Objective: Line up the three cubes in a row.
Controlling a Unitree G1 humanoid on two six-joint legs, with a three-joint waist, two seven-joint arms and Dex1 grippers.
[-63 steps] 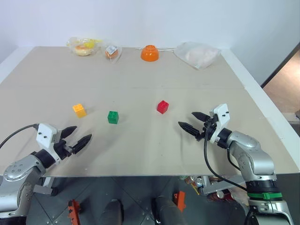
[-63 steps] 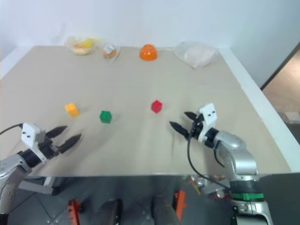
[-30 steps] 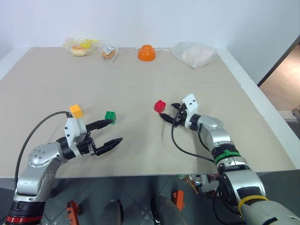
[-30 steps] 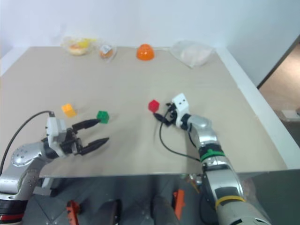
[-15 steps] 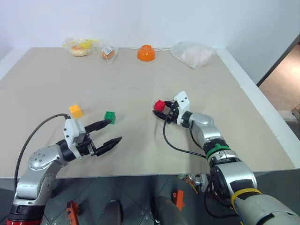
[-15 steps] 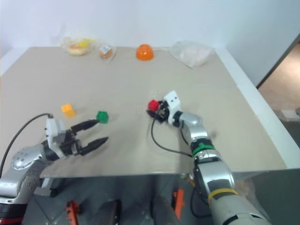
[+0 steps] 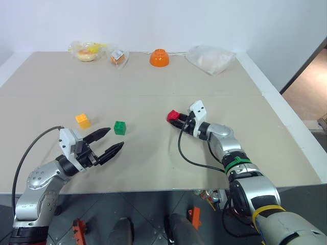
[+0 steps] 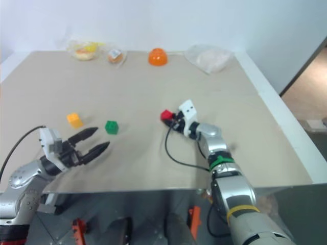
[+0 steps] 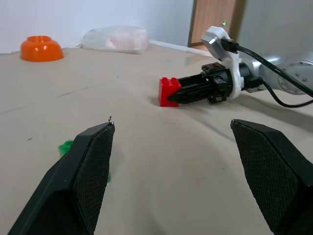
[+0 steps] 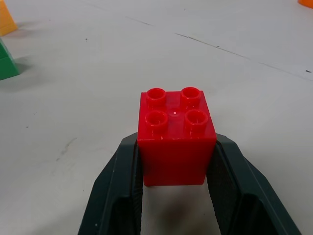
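Closest to the robot, the left gripper hangs low over the table with its fingers spread wide and nothing in them, pointed toward the green cube, probably next in line. The yellow cube sits just beyond, to its left. Further out, the right gripper has clamped both fingers flat against the sides of the red cube, studs up, looks ready to carry toward the other two. Loads of bare table between them. Bowl and bags sit along the far edge, well clear.
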